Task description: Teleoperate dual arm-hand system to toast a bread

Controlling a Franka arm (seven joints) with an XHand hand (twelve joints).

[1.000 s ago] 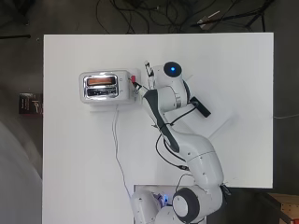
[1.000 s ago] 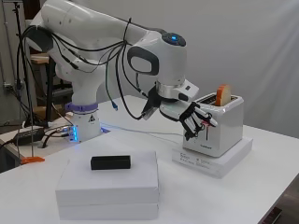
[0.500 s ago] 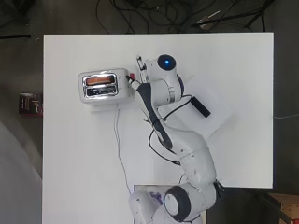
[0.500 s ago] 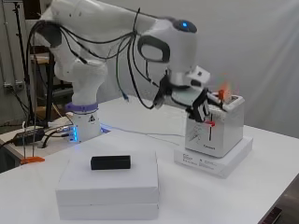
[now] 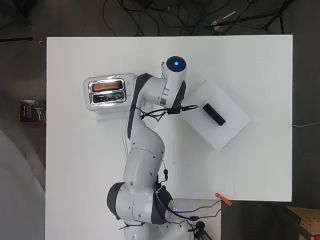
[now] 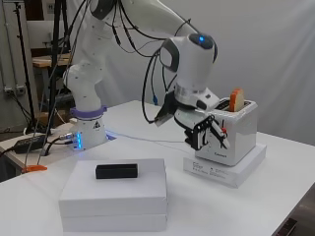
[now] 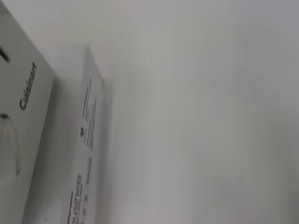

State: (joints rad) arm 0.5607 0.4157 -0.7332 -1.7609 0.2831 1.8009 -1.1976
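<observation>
My arm (image 6: 113,29) is glossy white, built of rounded segments with dark seams at the joints. A small blue light (image 6: 201,38) glows on the bulbous segment above the hand (image 6: 206,135). The hand is black and white. Loose black cables (image 6: 147,83) trail along the arm. A purple ring (image 6: 87,112) circles its base, with blue lights underneath.

obstacles: toaster (image 5: 106,92), box (image 5: 216,116) beside arm | free: table (image 5: 260,65) far corners | hand (image 6: 206,135) against toaster front
</observation>
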